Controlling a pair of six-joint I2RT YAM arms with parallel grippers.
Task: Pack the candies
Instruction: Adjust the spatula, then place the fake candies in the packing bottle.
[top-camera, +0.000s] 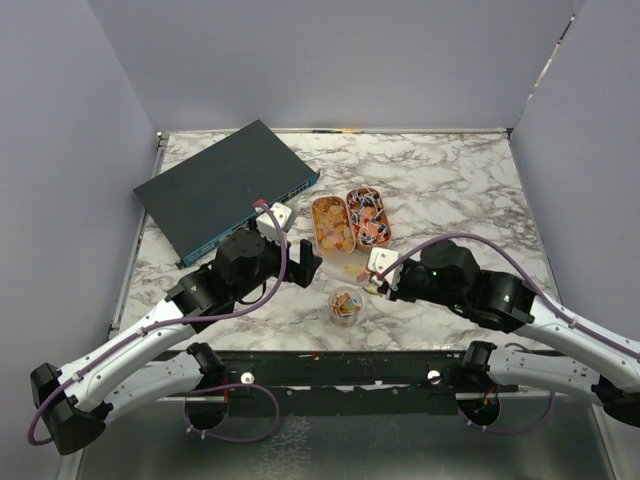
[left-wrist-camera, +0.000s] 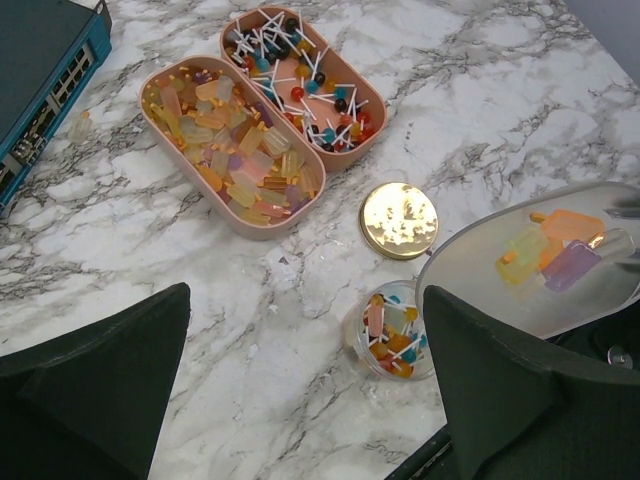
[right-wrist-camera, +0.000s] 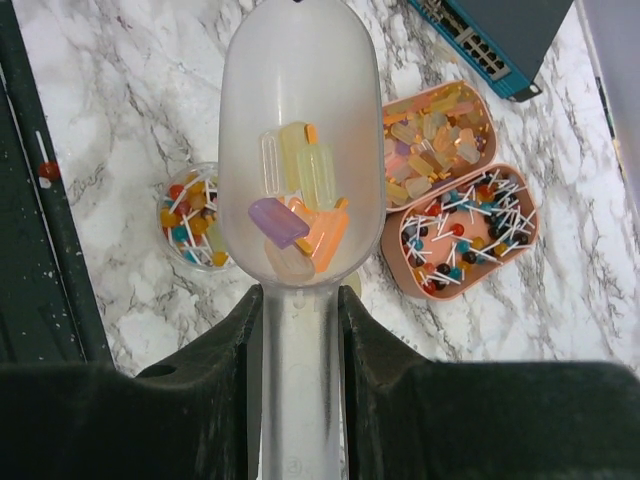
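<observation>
1. The right hand (right-wrist-camera: 300, 335) is clamped narrow on the handle of a clear plastic scoop (right-wrist-camera: 300, 120), with one dark finger on each side of the handle.
2. Some of the candies (right-wrist-camera: 302, 210), orange, yellow and purple, lie in a small heap in the scoop bowl. The scoop is held off the counter (top-camera: 450, 180).
3. A small clear cup (top-camera: 346, 305) stands on the counter at 7 o'clock from the right hand. It is part-filled with mixed candies.
4. Two oval peach trays sit at 12 o'clock from the cup, side by side and touching.
   - The left tray (top-camera: 333, 224) holds yellow-orange candies.
   - The right tray (top-camera: 366, 216) holds stick candies in red, white and dark colours.
5. A round gold lid (left-wrist-camera: 399, 220) lies flat on the counter between the trays and the cup, just beside the scoop rim.
6. The left hand (top-camera: 308, 265) is spread wide and holds nothing. It is at 10 o'clock from the cup, and bare counter shows between its fingers (left-wrist-camera: 100, 385).
7. A flat dark box (top-camera: 225, 190) with a blue edge lies at 10 o'clock from the trays.
</observation>
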